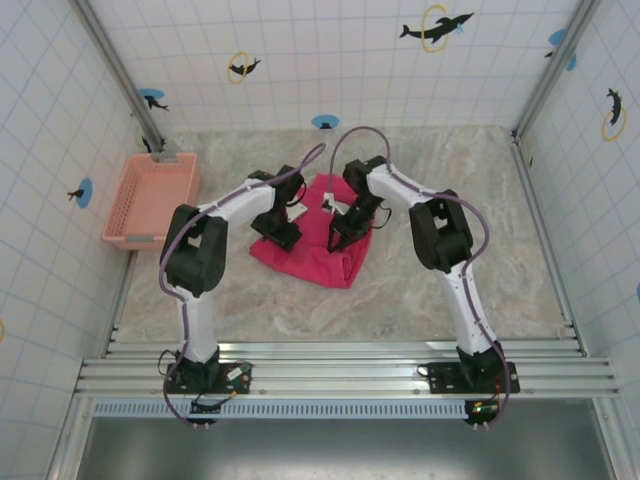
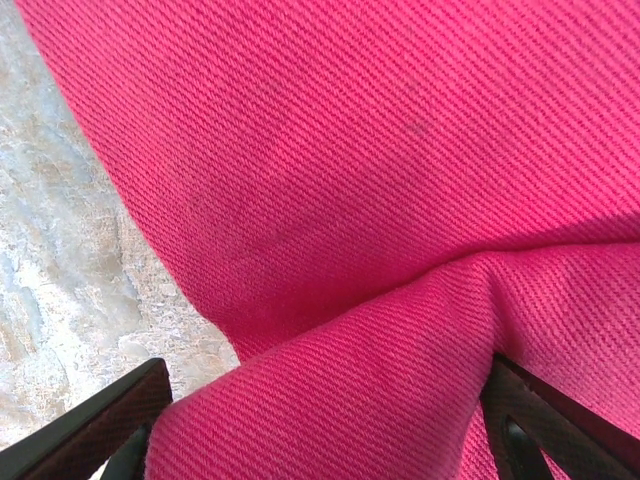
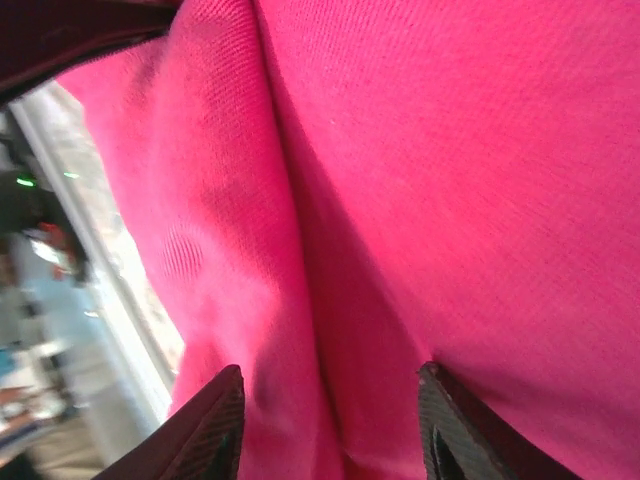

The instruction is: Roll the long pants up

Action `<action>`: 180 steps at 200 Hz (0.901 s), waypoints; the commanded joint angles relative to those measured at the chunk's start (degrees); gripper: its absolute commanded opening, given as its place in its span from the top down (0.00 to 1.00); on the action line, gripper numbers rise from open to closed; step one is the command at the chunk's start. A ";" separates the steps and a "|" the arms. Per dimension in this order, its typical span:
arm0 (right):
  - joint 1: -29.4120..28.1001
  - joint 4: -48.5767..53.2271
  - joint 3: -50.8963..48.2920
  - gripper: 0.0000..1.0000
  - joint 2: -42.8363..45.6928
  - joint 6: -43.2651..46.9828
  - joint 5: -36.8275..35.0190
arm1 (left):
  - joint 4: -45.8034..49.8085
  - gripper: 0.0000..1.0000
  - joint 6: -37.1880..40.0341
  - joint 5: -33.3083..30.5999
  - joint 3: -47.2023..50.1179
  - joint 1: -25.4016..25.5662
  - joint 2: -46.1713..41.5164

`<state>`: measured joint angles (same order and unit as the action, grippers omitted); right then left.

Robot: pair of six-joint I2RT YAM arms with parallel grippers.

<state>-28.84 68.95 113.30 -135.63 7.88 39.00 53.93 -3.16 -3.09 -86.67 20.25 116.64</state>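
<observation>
The long pants (image 1: 312, 258) lie folded at the middle of the table (image 1: 480, 290), both grippers on them.
Your left gripper (image 1: 278, 232) is spread astride a fold. Your right gripper (image 1: 338, 240) straddles a ridge, and I cannot tell if it is pinching. Uneven pulls could skew the roll or drag layers loose.

Overhead view: bright, even light from above; soft, short shadows on the table (image 1: 430, 290); sharp edge to edge.
Left wrist view: well lit; weave of the long pants (image 2: 350, 150) crisp, folds lightly shaded.
Right wrist view: cloth oversaturated and softly blurred; left background out of focus, pale glare.
</observation>
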 commanded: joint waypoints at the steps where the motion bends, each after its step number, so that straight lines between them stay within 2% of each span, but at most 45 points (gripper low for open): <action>1: -1.76 0.43 -1.79 0.49 10.24 5.06 -14.23 | -1.56 0.18 0.26 -1.72 -0.15 -0.21 4.49; 31: -9.37 -7.50 -14.69 0.45 20.19 8.36 -24.71 | -0.67 0.17 0.87 -1.49 -0.99 -0.21 4.74; 55: -17.57 -18.61 -25.93 0.36 26.65 10.01 -31.41 | -0.34 0.17 1.44 -0.76 -1.55 -0.21 5.04; 97: -27.55 -27.50 -31.52 0.35 26.24 12.67 -41.05 | 0.70 0.16 2.03 -0.23 -2.71 -0.21 5.97; 163: -29.71 -35.02 -32.40 0.33 19.74 17.39 -53.29 | 1.00 0.15 2.72 1.11 -2.28 -0.35 6.32; 167: -29.70 -35.39 -32.51 0.26 19.24 17.16 -54.91 | 1.01 0.15 2.72 1.33 -2.19 -0.38 6.32; 180: -29.44 -36.63 -33.39 0.24 18.08 17.63 -56.68 | 1.00 0.16 2.76 1.77 -2.01 -0.49 6.43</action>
<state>-58.43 36.03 81.36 -114.78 23.49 -10.59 57.19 -1.26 -2.24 -90.17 20.01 119.02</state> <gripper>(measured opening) 0.749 0.845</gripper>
